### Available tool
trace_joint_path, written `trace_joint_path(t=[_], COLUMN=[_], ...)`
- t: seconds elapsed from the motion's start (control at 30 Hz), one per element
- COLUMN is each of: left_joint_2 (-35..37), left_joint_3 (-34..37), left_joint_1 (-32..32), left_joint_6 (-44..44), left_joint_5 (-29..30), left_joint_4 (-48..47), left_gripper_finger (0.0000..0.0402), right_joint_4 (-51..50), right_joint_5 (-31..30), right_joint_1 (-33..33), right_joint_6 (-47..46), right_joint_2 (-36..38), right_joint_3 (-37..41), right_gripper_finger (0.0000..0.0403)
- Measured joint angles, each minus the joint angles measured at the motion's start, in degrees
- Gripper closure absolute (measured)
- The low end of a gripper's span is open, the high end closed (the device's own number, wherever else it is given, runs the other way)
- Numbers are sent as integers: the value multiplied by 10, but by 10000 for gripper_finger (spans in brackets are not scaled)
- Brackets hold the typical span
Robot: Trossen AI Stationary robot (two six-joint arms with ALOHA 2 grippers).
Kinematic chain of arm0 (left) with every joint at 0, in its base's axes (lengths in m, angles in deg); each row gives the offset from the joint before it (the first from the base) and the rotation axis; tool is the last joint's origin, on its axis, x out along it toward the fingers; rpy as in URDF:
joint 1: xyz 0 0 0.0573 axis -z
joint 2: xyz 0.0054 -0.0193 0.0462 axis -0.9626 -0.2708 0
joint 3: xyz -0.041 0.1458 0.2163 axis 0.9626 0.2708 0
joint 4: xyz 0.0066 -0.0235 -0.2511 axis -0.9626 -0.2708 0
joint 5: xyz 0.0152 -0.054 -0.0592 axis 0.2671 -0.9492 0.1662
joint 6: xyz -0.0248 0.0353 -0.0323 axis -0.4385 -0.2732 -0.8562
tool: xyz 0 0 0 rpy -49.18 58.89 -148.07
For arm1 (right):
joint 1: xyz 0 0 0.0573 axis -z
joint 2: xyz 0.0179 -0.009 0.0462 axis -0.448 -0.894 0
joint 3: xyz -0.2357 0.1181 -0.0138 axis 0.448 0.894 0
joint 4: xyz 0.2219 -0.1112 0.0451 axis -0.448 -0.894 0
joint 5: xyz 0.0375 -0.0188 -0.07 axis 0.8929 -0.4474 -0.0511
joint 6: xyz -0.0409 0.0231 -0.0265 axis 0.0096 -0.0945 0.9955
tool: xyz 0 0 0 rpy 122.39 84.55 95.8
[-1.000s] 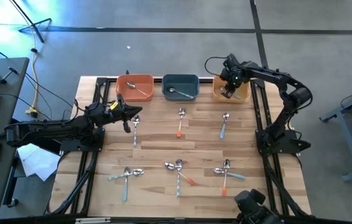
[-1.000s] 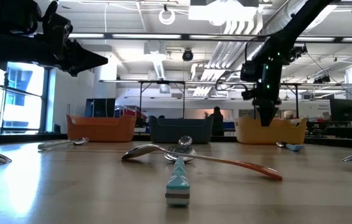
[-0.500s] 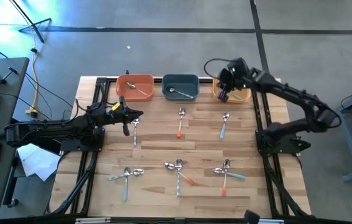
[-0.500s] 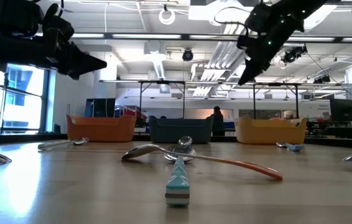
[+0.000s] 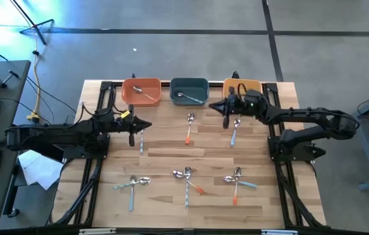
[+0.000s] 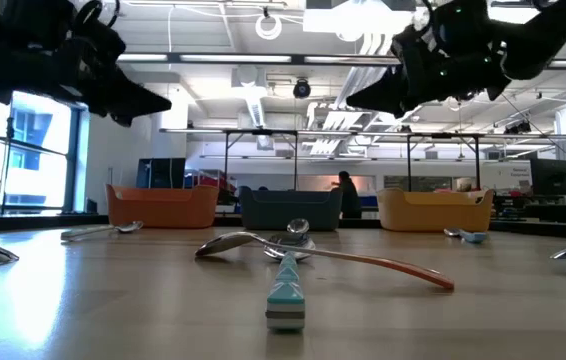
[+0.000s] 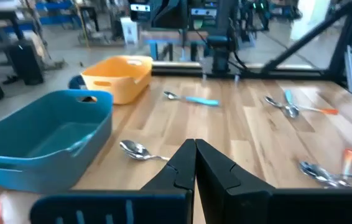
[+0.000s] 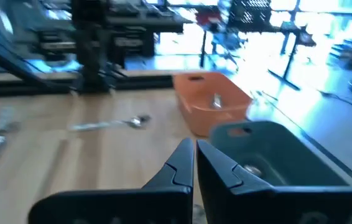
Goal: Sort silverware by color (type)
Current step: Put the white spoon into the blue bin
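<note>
Spoons lie flat on the wooden table (image 5: 165, 163). A silver spoon (image 5: 141, 138) lies just under my left gripper (image 5: 148, 124), which hovers shut and holds nothing. An orange-handled spoon (image 5: 189, 128) and a blue-handled spoon (image 5: 235, 131) lie mid-table. My right gripper (image 5: 212, 106) is shut and holds nothing. It hovers level, pointing toward the table's left, in front of the teal bowl (image 5: 190, 91). Both hang well above the table in the low view: the left gripper (image 6: 163, 101) and the right gripper (image 6: 355, 104).
An orange bowl (image 5: 141, 91) and the teal bowl each hold a spoon; a yellow bowl (image 5: 244, 85) stands behind my right arm. Three crossed clusters of silverware lie near the front: one on the left (image 5: 132, 185), one in the middle (image 5: 186, 177), one on the right (image 5: 238, 179).
My right gripper has risen out of the yellow bowl. It has tipped from pointing down to lying level, and has swung toward the table's left and a little nearer, ending in front of the teal bowl.
</note>
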Motion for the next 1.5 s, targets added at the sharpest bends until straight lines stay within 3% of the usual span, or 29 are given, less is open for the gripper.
trace_joint_path(t=[0.23, 0.4, 0.5, 0.77, 0.9, 1.2, 1.5], left_joint_2=[-13, -41, -63, -136, -182, -263, -357], left_joint_3=[-130, -223, -260, -302, -323, -350, -352], left_joint_1=[121, 196, 228, 281, 309, 366, 451], left_joint_6=[-24, -98, -150, -225, -258, -393, -506], left_joint_5=[103, 182, 201, 203, 177, 101, 67], left_joint_4=[-230, -402, -460, -564, -625, -633, -599], left_gripper_finger=[401, 401, 401, 401, 392, 329, 264], right_joint_4=[34, 51, 54, 46, 47, 64, 63], right_joint_5=[-16, -16, -16, -16, -16, -14, 2], right_joint_1=[-37, -43, -38, -24, -24, 19, 65], right_joint_6=[6, 25, 35, 19, 59, 96, 125], right_joint_2=[0, 0, 0, 0, 0, 0, 0], right_joint_3=[15, 11, 11, 11, 11, 11, 11], right_gripper_finger=[399, 399, 399, 399, 399, 398, 398])
